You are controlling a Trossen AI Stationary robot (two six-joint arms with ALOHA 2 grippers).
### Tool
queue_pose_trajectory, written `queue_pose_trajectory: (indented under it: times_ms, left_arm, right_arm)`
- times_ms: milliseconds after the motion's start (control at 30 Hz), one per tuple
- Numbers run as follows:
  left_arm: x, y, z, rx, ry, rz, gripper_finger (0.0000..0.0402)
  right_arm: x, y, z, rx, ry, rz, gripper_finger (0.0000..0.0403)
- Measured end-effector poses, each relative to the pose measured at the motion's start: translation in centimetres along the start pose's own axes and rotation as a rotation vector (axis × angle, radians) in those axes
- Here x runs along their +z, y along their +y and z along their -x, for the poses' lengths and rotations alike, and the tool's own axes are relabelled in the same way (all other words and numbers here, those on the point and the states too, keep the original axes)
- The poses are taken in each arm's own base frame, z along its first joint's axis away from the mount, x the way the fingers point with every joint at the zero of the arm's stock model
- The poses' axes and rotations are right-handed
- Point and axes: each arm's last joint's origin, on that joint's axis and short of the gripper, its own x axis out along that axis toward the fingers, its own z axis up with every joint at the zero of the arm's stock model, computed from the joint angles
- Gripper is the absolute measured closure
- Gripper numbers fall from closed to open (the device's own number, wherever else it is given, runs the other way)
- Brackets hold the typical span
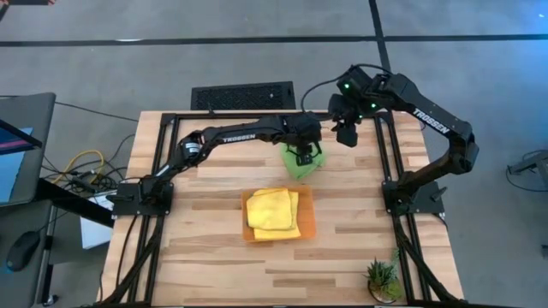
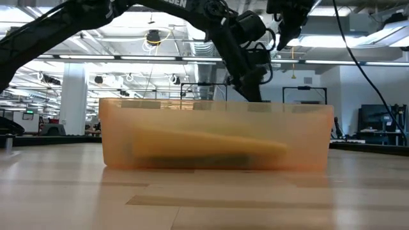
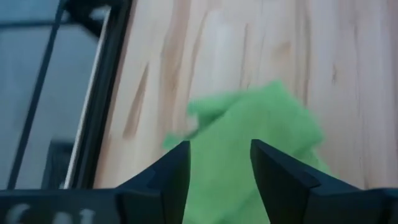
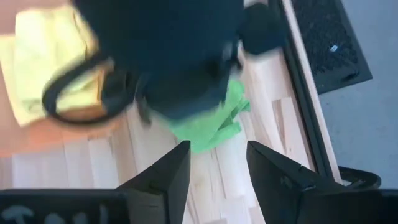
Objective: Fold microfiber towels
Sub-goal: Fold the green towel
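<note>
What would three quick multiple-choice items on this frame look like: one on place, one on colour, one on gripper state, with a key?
1. Where are the yellow towels?
A. On the orange tray
B. Under the left gripper
C. Beside the potted plant

2. What colour is the towel under the left gripper?
A. Yellow
B. Lime green
C. Red

3. How do the left gripper's fingers stand?
A. Shut on the green towel
B. Open above the green towel
C. Shut on the tray

Key:
1 A: the yellow towels lie stacked on the orange tray at mid table.
2 B: the lime green towel lies crumpled on the wood toward the table's far edge, under the left gripper.
3 B: the left wrist view shows a clear gap between the fingers, with the green cloth seen through it and nothing pinched. The right gripper waits nearby, also open.
</note>
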Motion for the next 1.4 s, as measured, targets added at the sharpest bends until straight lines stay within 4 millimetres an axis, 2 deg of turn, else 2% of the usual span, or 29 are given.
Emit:
queue_pose_trajectory:
  times_ms: [100,267,467,600,700,867,967,1400]
  left_arm:
    - [-0.5,0.9,1.9,0.026,0.079,0.058,0.0237]
    - [-1.4,2.9,6.1,0.008,0.167,0.188,0.0239]
    - [-1.3,4.1,11.8,0.043,0.146,0.281,0.0240]
    - [-1.3,4.5,15.3,0.102,0.120,0.319,0.0240]
    - [-1.6,4.7,17.1,0.130,0.120,0.349,0.0240]
    - [-1.9,4.8,18.0,0.132,0.128,0.380,0.0240]
    - [-2.1,4.7,18.0,0.128,0.157,0.378,0.0240]
    - [-2.0,4.3,17.6,0.123,0.165,0.400,0.0240]
  right_arm:
    - [-0.4,0.1,-0.7,0.017,0.033,0.042,0.0221]
    - [-1.6,0.7,-3.8,0.068,0.116,0.097,0.0221]
    - [-2.2,1.7,-9.1,0.067,0.067,0.131,0.0221]
    - [-2.3,3.1,-11.3,0.069,0.017,0.178,0.0221]
    - [-2.7,4.1,-12.7,0.058,0.007,0.216,0.0221]
    - [-4.1,5.4,-15.1,0.067,0.026,0.276,0.0221]
    - [-4.9,5.8,-16.3,0.003,0.050,0.298,0.0221]
    - [-6.2,5.3,-19.0,-0.086,0.054,0.311,0.0221]
